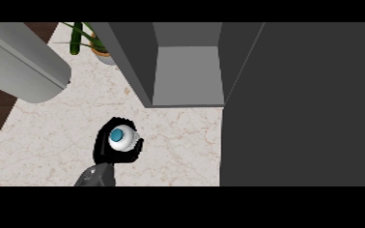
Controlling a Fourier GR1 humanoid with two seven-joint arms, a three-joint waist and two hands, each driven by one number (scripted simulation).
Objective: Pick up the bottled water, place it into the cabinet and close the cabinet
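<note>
Could catch on the open cabinet (pixel 187 72) when lifted in: the dark door (pixel 292 106), swung wide across the right, fills much of the view, and the left side wall stands close to the straight path from hand to shelf. Could also tip on the pale shelf floor if set down off upright. Left hand (pixel 114 152) curled around the bottled water (pixel 122 137), low and left of the cabinet mouth, over the marbled counter (pixel 57 130). Hidden: bottle body, only its blue cap end and white shoulder showing; whether held clear of the counter, impossible to tell. Right hand absent from view.
</note>
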